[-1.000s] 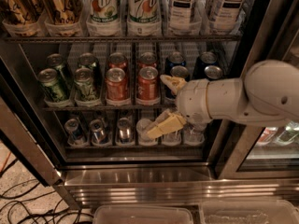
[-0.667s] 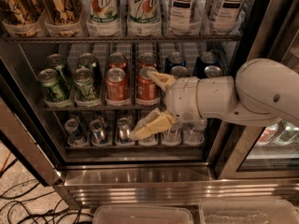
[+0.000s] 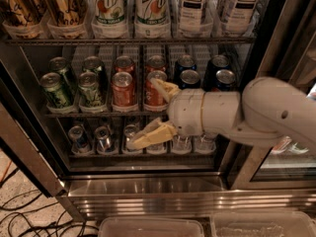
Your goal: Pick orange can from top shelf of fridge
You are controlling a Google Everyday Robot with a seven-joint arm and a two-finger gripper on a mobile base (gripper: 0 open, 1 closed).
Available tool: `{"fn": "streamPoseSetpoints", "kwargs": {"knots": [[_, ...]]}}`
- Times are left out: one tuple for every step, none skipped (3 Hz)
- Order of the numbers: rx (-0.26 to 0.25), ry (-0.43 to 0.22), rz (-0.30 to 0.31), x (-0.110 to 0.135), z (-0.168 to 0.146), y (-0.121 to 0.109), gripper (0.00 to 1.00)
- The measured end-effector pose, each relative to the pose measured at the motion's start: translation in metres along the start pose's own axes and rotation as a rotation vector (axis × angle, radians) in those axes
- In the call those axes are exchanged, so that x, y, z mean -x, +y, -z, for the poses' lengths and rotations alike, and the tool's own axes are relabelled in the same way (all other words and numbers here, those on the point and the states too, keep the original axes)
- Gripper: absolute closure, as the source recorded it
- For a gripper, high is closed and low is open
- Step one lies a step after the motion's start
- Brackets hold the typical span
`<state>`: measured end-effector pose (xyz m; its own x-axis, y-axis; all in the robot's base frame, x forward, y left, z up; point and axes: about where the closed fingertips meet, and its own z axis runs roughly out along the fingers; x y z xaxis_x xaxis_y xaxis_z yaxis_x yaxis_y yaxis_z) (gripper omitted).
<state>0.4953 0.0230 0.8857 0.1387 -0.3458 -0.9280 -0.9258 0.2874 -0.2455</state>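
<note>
The fridge [image 3: 148, 191] stands open with several wire racks of drinks. On the top shelf [image 3: 128, 41], tall amber orange cans [image 3: 64, 6] stand at the far left, beside 7Up cans [image 3: 109, 6] and tea bottles [image 3: 193, 4]. My gripper [image 3: 152, 113] reaches in from the right on a white arm [image 3: 256, 112]. It is open and empty, its tan fingers [image 3: 150, 136] spread wide in front of the middle rack's red cans [image 3: 123, 89], well below and right of the orange cans.
The middle rack holds short green cans [image 3: 57, 89], red cans and blue cans [image 3: 190, 78]. The bottom rack holds more cans [image 3: 103, 138]. A dark door frame [image 3: 269, 48] stands at right. Clear bins [image 3: 150, 227] lie below; cables [image 3: 19, 216] lie on the floor at left.
My gripper and arm have moved left along the fridge front, from before the blue cans to before the red cans. The fingers stay open.
</note>
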Motion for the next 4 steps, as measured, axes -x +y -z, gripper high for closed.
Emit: {"fn": "streamPoseSetpoints", "kwargs": {"knots": [[-0.020, -0.145, -0.046, 0.017, -0.008, 0.026, 0.00], [-0.064, -0.214, -0.054, 0.051, -0.005, 0.051, 0.00], [-0.064, -0.214, -0.054, 0.051, -0.005, 0.051, 0.00], [-0.116, -0.162, -0.063, 0.057, -0.010, 0.040, 0.00]]}}
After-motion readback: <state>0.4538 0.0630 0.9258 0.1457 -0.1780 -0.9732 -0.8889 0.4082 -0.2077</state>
